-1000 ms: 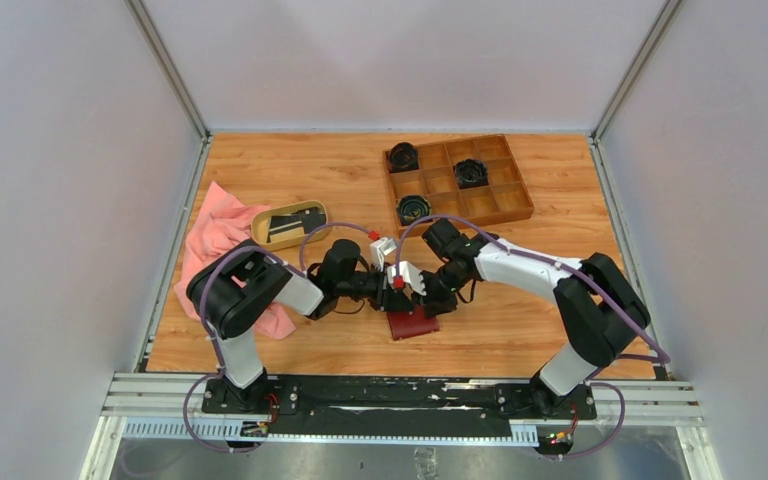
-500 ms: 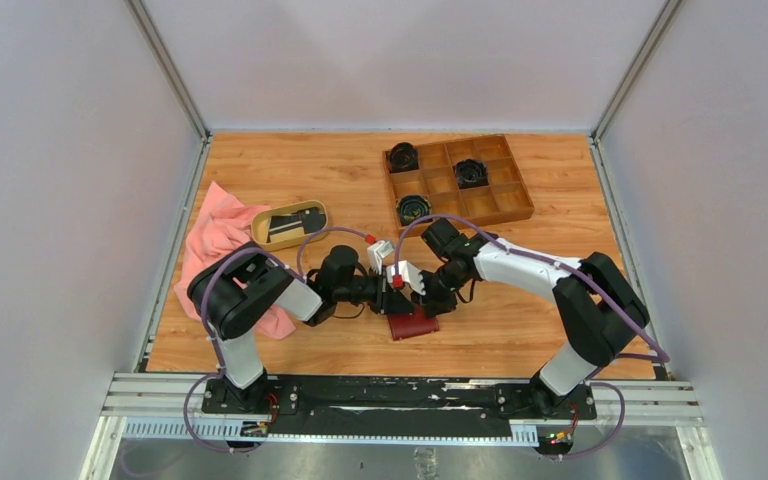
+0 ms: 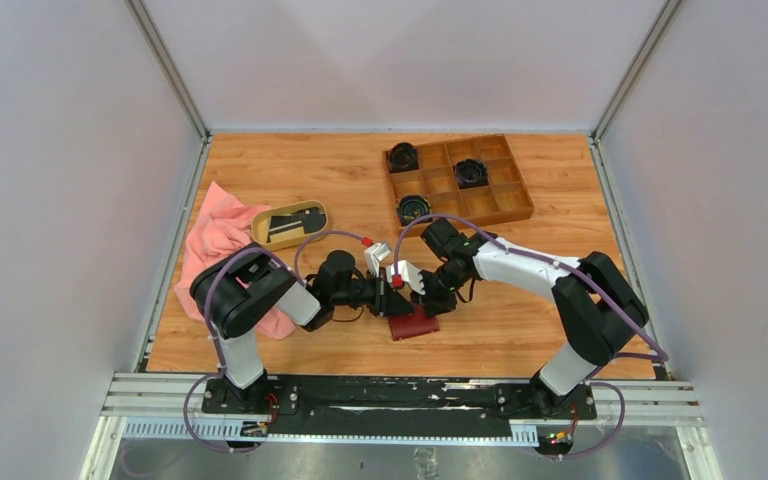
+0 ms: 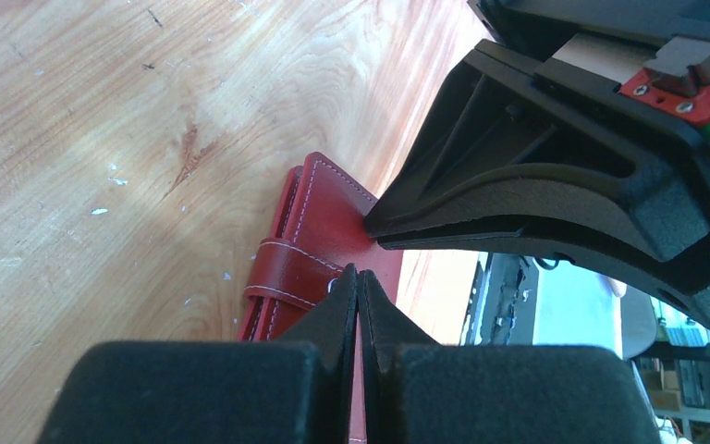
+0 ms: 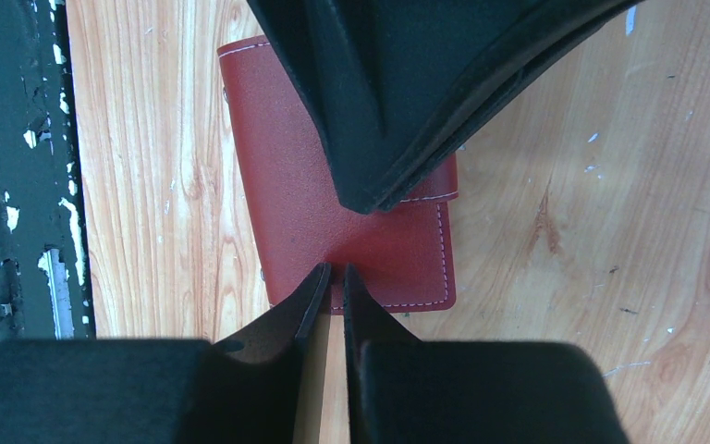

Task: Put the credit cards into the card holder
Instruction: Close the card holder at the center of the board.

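**Operator:** Which step am I on?

**Spotter:** You're opening the holder, I'd say. The small dark red leather fold-over wallet [image 3: 413,322] lies folded flat on the wooden table [image 3: 290,170], near the front edge between your two arms. Its strap tab [image 4: 282,268] sits across the cover. None of the thin dark plastic cards [image 3: 282,226] are in it yet. They sit in the oval tan dish [image 3: 320,214] well off to the left, beside the pink cloth [image 3: 210,240].

**Operator:** And my grippers?

**Spotter:** Your left gripper [image 4: 358,277] has its fingers pressed together with nothing showing between them. Its tips sit right at the end of the tab. Your right gripper [image 5: 333,273] has only a thin slit between its fingers, at the wallet's edge. I can't tell whether that slit pinches the cover or merely rests against it.

**Operator:** What does the next move need?

**Spotter:** One gripper has to pin the wallet while the other frees the tab and lifts the cover. Your two sets of fingers are crowded over the wallet, so move them one at a time. You'll likely have to part the left fingers before they can catch the tab. Only with the pockets exposed is it worth going for a card.
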`<state>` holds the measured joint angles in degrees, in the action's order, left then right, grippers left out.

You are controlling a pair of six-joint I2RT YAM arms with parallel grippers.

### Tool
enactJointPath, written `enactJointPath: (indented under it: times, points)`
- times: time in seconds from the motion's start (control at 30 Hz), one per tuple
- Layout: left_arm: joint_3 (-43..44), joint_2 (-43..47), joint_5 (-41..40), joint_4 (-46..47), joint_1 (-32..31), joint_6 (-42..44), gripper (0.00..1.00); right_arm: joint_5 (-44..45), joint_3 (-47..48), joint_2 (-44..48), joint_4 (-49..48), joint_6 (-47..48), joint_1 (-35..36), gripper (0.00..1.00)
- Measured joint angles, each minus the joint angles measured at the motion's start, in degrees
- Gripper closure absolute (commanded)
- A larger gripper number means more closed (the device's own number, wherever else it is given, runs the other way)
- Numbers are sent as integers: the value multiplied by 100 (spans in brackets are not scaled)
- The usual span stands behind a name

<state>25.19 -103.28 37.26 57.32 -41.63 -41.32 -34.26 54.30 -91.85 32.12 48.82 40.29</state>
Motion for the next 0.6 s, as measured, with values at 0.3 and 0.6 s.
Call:
enactJointPath:
  times: [0.3, 0.6]
  points:
    - [-133, -170, -50, 463, -9, -96, 100, 33, 31, -26, 22, -7, 13, 87]
    - [-225, -289, -157, 719, -15, -229, 100, 72, 39, -26, 26, -44, 22, 87]
